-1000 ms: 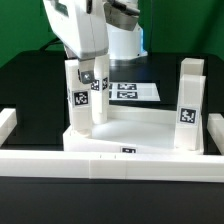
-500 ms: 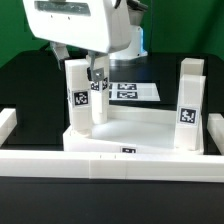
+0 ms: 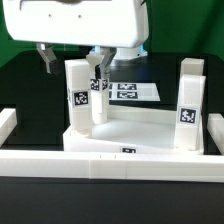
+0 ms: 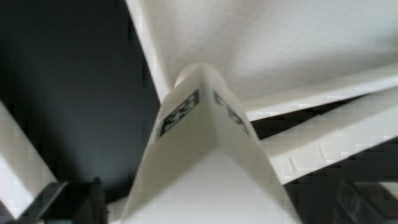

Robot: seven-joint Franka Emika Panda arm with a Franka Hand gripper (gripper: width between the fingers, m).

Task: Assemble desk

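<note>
Your gripper (image 3: 71,58) is hanging wide open with nothing in it. The leg (image 3: 80,98) is standing straight up right under it, between the two fingers, pointing up and down. It is sitting in a corner of the tabletop (image 3: 135,127). It is a white square post wearing small black-and-white tags.

A white square-section leg (image 4: 205,150) stood upright between the 2 dark fingertips (image 4: 54,200), which sat apart on either side of it without touching. A black-and-white tag (image 4: 178,110) showed on each of 2 faces. Beyond the fingers lay the white tabletop (image 4: 267,45) against black table (image 4: 63,80).
</note>
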